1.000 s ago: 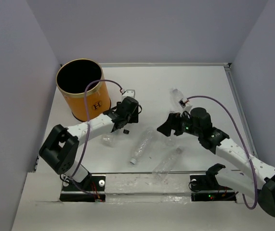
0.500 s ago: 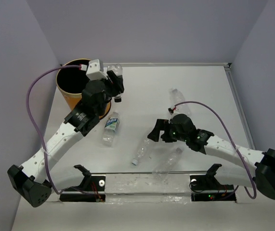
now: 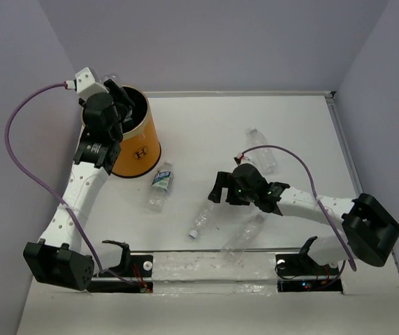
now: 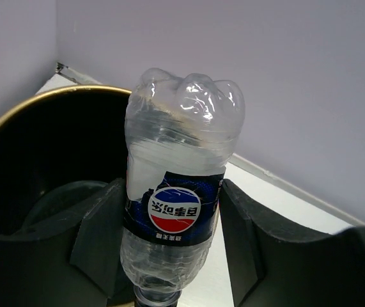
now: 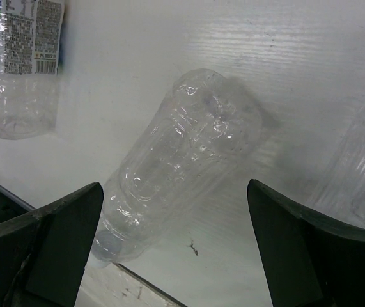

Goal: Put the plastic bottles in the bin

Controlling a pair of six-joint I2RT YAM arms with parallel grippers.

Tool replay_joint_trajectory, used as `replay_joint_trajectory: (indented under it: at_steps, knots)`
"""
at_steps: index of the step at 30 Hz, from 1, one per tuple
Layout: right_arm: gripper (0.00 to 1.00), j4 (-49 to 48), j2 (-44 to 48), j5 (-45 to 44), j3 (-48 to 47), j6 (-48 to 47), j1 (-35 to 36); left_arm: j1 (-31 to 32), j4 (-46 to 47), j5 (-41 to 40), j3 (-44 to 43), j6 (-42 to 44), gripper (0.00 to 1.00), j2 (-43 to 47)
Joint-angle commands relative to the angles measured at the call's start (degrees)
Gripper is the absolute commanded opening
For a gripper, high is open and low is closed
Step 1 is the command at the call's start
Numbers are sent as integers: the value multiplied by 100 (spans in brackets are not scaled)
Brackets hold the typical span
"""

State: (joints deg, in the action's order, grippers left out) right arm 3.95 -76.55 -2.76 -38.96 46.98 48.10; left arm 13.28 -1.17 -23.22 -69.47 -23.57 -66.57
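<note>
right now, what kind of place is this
Probably a robot lab test cell: plain lavender walls around a white table, two robot arms mounted at its edge, an orange bin and plastic bottles as props.

The bin (image 3: 140, 143) stands on the table (image 3: 206, 118) at the upper left of the overhead view, with the left gripper (image 3: 119, 105) over its mouth, clamping the held bottle (image 4: 179, 192). The labelled bottle (image 3: 159, 185) lies just lower right of the bin. At centre the middle bottle (image 3: 205, 217) lies beneath the spread right gripper (image 3: 220, 190). The lower bottle (image 3: 244, 234) lies just right of it, and the far bottle (image 3: 262, 155) lies higher up on the right.
</note>
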Motion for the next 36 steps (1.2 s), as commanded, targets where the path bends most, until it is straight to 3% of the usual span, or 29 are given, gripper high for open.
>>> replay_joint_trajectory:
  at_steps: [1,6,13,15,17,18,20,22,24,25,29,36]
  knots:
    - [100,-315,-324,-242,-366,30,95,-404,442,-103,-663,63,39,-207]
    - [100,-333,-720,-321,-516,127,95,-738,767,-490,-708,292,39,-559]
    - [93,-517,-1221,-382,-762,259,95,-1055,768,-209,-629,248,41,-963]
    - [91,-596,-1309,-479,-823,285,95,-1073,723,-95,-620,257,50,-1034]
    - [88,-614,-1344,-575,-859,294,95,-1082,662,19,-603,265,69,-1025]
    - [85,-614,-1371,-602,-876,303,95,-1082,653,46,-585,265,73,-1008]
    - [77,-632,-1362,-690,-894,320,95,-1082,592,90,-515,265,83,-911]
    - [65,-667,-1266,-743,-877,320,95,-1091,530,239,-471,222,87,-806]
    - [61,-684,-1108,-901,-841,233,95,-1091,425,649,-445,160,90,-578]
    - [52,-676,-890,-980,-789,198,95,-1082,407,800,-357,117,90,-472]
    - [40,-676,-284,-1305,-762,-145,95,-1073,442,1679,-6,-60,91,160]
    - [37,-764,439,-1376,-1323,-848,95,-968,-418,3278,864,-16,88,1408]
